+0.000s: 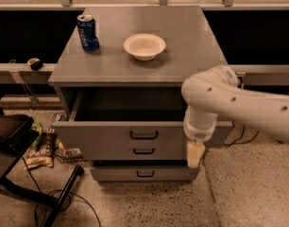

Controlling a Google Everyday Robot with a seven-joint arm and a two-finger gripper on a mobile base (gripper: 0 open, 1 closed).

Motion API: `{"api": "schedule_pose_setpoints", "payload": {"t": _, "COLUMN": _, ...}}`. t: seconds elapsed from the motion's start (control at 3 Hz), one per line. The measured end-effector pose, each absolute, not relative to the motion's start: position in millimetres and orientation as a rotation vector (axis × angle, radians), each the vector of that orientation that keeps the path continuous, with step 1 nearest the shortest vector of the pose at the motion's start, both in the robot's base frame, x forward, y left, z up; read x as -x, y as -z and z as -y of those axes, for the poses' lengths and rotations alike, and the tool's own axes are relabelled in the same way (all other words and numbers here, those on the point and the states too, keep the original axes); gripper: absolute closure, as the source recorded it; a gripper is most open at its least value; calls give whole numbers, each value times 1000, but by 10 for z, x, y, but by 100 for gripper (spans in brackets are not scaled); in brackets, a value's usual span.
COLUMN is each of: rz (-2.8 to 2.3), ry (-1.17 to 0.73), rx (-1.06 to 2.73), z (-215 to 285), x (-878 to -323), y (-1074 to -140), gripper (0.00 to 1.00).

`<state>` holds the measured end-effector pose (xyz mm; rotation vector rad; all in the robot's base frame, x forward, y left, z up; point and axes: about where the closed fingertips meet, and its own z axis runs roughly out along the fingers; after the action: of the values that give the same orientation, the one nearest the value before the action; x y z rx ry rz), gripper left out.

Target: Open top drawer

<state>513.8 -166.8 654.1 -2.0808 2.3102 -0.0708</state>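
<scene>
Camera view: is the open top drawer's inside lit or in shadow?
Camera view: the wide grey top drawer holds deep shadow inside, contents unreadable; the grey cabinet top is evenly lit, no glare; the cream gripper hangs lit before the drawer's right front.

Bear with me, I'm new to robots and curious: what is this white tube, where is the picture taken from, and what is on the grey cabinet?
The white tube is the robot's single white jointed arm, reaching in from the right. At its tip is the gripper, the pale part that serves as its hand. It points downward and hangs in front of the right end of the matte grey top drawer. I can see nothing held in it.

There is only one picture, taken from above and looking down at the front of the grey cabinet. Where the camera is mounted is not known.

The top drawer is pulled out, so you can see into its dark inside. A small black pull handle sits on its front.

On the cabinet's top stand a blue drink can at the back left and a round white bowl near the middle.
</scene>
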Motion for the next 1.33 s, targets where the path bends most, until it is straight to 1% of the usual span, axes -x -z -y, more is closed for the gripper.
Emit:
{"api": "schedule_pose_setpoints", "payload": {"t": 0.67, "rz": -2336, "ry": 85, "rx": 2079, "z": 1748, "x": -5067, "y": -6586, "gripper": 73}}
{"api": "schedule_pose_setpoints", "payload": {"t": 1.0, "rz": -2393, "ry": 115, "rx": 2090, "z": 1903, "x": -4806, "y": -6621, "gripper": 96}}
{"api": "schedule_pose_setpoints", "payload": {"t": 1.33, "rz": -2393, "ry": 115, "rx": 2090, "z": 1885, "x": -4779, "y": -6620, "gripper": 100}}
